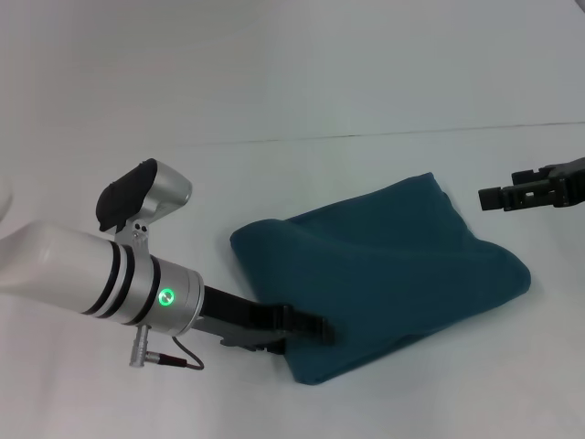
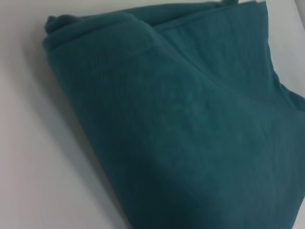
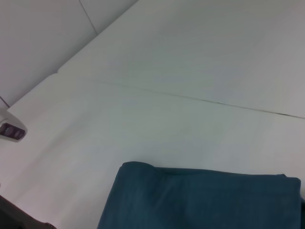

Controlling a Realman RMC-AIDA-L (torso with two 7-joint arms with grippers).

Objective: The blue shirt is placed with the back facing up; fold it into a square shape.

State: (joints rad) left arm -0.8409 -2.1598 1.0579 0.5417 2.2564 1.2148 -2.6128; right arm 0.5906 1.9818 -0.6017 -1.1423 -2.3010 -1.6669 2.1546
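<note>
The folded shirt (image 1: 384, 274) lay diagonally, near-left to far-right; left gripper (image 1: 311, 326) touched its near edge, grip unclear; right gripper (image 1: 498, 197) hovered, unclear.

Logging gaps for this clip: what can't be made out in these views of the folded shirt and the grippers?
- Left gripper, head view: tips meet the dark teal-blue knit shirt; grasp unreadable.
- Right gripper, head view: body cut by the frame edge, finger gap unclear.
- Both wrist views: own fingers not shown.
- Shirt underside and sleeves: hidden by the folds on the white table.
</note>
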